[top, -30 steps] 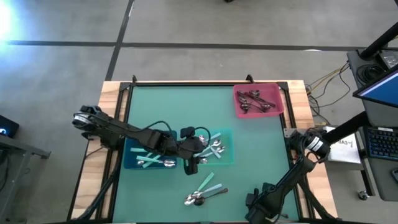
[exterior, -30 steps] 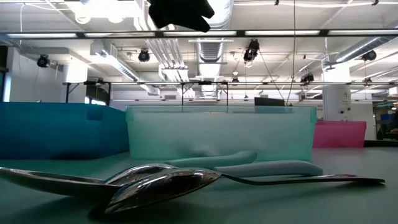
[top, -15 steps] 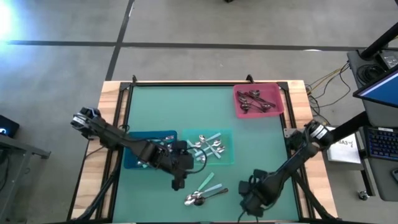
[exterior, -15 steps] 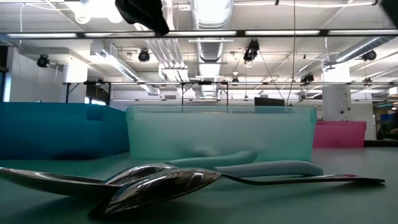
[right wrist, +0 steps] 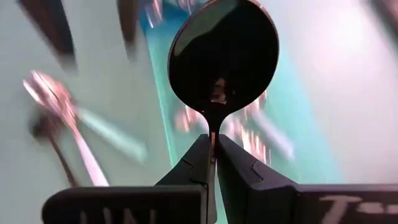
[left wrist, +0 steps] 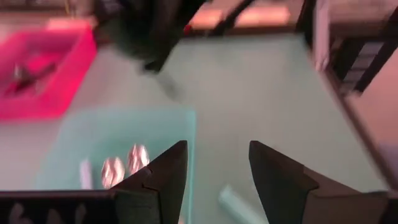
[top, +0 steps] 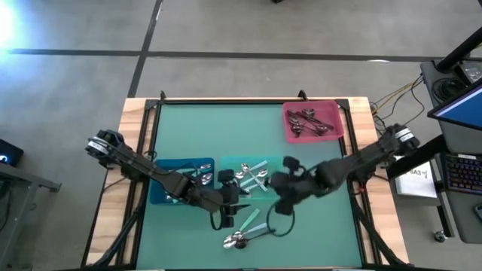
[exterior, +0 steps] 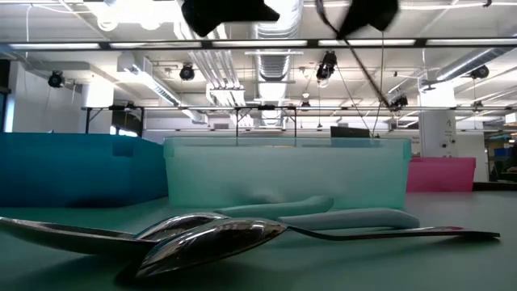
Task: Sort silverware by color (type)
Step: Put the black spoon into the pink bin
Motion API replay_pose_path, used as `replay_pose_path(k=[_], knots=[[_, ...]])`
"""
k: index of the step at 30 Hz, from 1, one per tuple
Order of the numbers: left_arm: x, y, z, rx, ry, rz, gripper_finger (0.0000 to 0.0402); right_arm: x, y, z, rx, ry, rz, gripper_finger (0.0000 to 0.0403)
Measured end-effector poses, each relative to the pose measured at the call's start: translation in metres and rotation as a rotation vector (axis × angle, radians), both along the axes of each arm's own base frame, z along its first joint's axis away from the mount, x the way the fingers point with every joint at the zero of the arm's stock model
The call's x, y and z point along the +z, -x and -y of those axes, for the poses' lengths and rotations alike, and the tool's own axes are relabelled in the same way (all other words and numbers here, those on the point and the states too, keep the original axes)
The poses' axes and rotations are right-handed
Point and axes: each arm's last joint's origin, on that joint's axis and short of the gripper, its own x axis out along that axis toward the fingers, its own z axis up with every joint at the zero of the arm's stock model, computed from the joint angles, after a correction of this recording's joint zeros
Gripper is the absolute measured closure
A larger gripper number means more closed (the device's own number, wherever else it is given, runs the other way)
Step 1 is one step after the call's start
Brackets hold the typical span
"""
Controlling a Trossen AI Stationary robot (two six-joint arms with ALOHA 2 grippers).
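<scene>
One glossy green-handled spoon (right wrist: 222, 62) pinched by its thin neck in right hand (right wrist: 211, 163), left hand (left wrist: 212, 163) fingers apart.

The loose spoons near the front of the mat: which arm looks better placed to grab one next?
Probably the left: its open, empty gripper hovers just beside those spoons, while the right gripper is shut on a green-handled spoon.

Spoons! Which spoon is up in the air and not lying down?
The green-handled spoon pinched by its neck in the right gripper. It is held above the table, while the other spoons lie on the mat or in the bins.
</scene>
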Motion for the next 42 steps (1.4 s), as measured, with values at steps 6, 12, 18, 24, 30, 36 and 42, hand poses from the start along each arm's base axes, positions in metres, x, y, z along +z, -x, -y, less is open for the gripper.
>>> replay_pose_path(k=[6,12,18,24,30,36,42], knots=[[0.006,-0.004,-0.002,0.05,0.01,0.154,0.0245,0.037,-0.015,0.006,0.154,0.051,0.327,0.0394],[0.007,-0.003,-0.004,0.188,-0.034,0.182,0.0245,0.043,-0.021,0.001,0.244,0.064,0.402,0.0394],[0.012,-0.005,-0.002,0.158,0.018,0.22,0.0235,0.038,-0.03,-0.003,0.275,0.09,0.416,0.0394],[0.012,-0.005,-0.003,0.158,0.019,0.222,0.0239,0.038,-0.032,-0.006,0.304,0.081,0.432,0.0394],[0.011,-0.005,-0.003,0.152,-0.001,0.213,0.0342,0.038,-0.032,-0.006,0.305,0.08,0.433,0.0394],[0.011,-0.005,-0.003,0.142,-0.004,0.211,0.0387,0.037,-0.032,-0.006,0.293,0.045,0.432,0.0393],[0.01,-0.005,-0.004,0.151,-0.012,0.204,0.0394,0.039,-0.021,-0.002,0.259,-0.004,0.365,0.0356]])
